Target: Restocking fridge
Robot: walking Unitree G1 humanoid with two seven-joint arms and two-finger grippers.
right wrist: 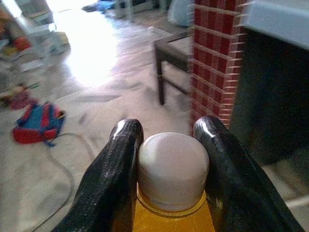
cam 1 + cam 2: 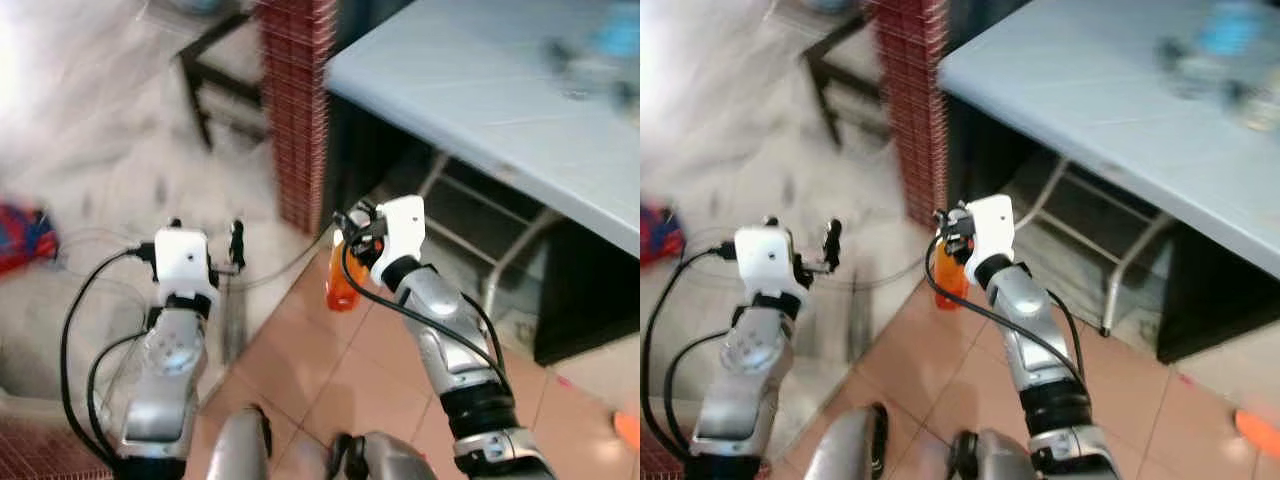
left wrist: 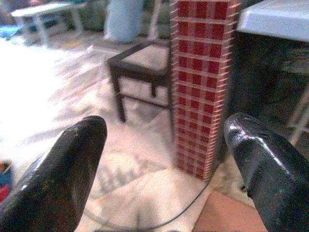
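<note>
tabletop point(image 2: 480, 90): pale blue-grey, upper right in the head views; blurred items at its far end, can't tell what they are.
brick pillar point(image 3: 200, 87): red-and-white, stands at the tabletop's near corner; dark stool point(image 3: 140, 63) just beside it on the pale floor.
floor: pale sheet on the left, terracotta tiles point(image 2: 330, 370) under the right arm; a thin cable point(image 1: 63, 159) runs across the pale part.
backpack point(image 1: 37, 124): red and blue, on the floor well off to the left.
bottle point(image 2: 341, 280): orange liquid inside, white cap point(image 1: 173, 170) on, held upright above the tiles, near the pillar base.
right end effector point(image 1: 171, 159): fingers clamped on the bottle's cap, one either side, touching it.
left end effector point(image 3: 164, 159): fingers apart, nothing between them, aimed at pillar and stool.
view diff: right wrist view shows the cap grip close up; head views show the orange body below the end effector.
</note>
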